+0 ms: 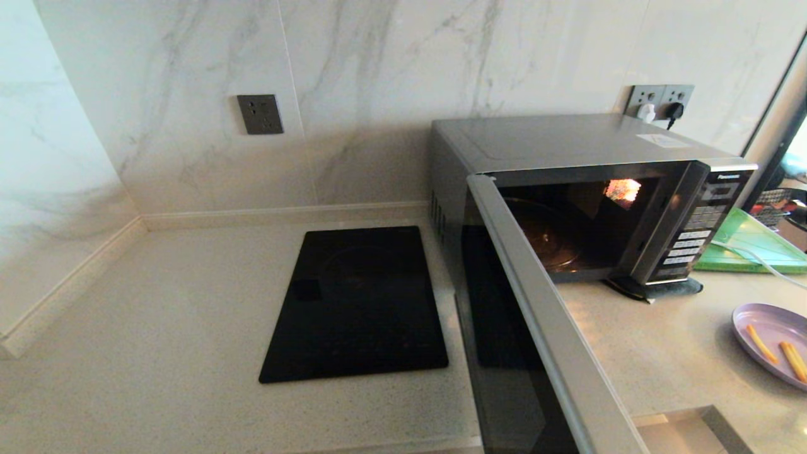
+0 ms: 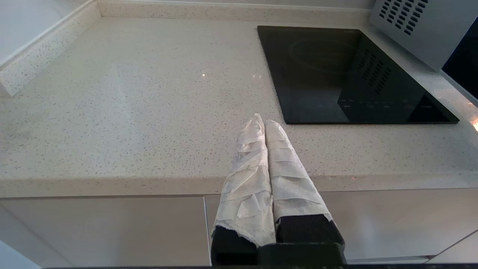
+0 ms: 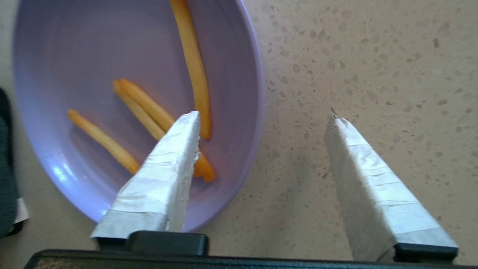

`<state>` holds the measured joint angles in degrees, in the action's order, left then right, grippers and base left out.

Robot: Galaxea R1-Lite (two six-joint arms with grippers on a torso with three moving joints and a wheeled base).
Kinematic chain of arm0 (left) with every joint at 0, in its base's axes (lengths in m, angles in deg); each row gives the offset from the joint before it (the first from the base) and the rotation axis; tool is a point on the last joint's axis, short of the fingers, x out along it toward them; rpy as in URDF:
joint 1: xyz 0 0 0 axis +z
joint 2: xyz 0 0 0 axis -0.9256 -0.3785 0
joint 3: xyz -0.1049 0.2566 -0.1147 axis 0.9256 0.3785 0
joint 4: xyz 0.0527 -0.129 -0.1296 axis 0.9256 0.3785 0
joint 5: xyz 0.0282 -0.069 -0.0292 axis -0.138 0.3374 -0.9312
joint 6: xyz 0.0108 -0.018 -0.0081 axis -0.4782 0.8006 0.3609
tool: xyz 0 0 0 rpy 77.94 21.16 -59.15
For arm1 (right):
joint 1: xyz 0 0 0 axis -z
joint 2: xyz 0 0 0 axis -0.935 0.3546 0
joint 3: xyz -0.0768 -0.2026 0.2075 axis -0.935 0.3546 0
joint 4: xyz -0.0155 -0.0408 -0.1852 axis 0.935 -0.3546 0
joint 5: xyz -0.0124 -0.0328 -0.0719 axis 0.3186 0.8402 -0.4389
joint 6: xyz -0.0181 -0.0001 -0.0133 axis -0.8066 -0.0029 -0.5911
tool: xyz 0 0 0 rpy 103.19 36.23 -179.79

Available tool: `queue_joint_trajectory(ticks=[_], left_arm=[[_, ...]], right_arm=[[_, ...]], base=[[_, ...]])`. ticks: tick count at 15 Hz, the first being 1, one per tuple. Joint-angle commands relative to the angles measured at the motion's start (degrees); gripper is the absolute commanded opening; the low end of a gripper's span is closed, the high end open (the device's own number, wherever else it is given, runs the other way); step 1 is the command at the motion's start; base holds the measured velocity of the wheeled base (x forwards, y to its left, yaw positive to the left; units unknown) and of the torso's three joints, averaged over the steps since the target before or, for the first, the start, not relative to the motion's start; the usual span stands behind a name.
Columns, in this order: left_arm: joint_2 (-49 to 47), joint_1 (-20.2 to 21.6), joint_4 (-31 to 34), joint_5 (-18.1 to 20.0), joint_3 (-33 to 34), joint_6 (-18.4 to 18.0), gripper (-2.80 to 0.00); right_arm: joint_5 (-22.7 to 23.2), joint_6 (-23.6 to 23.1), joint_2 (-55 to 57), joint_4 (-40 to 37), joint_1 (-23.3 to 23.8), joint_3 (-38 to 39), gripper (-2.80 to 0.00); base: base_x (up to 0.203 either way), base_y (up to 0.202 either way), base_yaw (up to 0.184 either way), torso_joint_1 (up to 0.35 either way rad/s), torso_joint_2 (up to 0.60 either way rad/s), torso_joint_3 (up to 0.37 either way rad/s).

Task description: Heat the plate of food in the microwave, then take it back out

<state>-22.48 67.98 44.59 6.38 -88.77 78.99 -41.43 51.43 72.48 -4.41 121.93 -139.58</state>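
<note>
**Plate straddled, microwave door open**

Left gripper parked, clenched, at the counter front edge. Microwave gapes. Right gripper is spread across the rim of the plate of food near the counter's right edge; I'd clamp squarely and keep it level

The cooktop is set left of the microwave; the plate of food is placed on the tabletop right-front of it, a board probably behind.
</note>
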Motion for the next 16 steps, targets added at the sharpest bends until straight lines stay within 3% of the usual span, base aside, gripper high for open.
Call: queue_joint_trajectory(ticks=[1, 7, 11, 16], left_arm=[[0.0, 0.0, 0.0, 0.0, 0.0, 0.0, -2.80], [-0.1, 0.0, 0.0, 0.0, 0.0, 0.0, -2.80], [-0.1, 0.0, 0.0, 0.0, 0.0, 0.0, -2.80], [-0.1, 0.0, 0.0, 0.0, 0.0, 0.0, -2.80]], right_arm=[[0.1, 0.2, -3.4, 0.2, 0.0, 0.1, 0.00], [-0.1, -0.5, -12.2, 0.2, -0.1, 0.9, 0.00], [-0.3, -7.1, -19.6, 0.2, -0.1, 4.8, 0.00], [-0.8, -10.7, -28.1, 0.2, -0.2, 4.8, 0.00]], base=[[0.000, 0.000, 0.000, 0.000, 0.00, 0.000], [0.000, 0.000, 0.000, 0.000, 0.00, 0.000], [0.000, 0.000, 0.000, 0.000, 0.00, 0.000], [0.000, 0.000, 0.000, 0.000, 0.00, 0.000]])
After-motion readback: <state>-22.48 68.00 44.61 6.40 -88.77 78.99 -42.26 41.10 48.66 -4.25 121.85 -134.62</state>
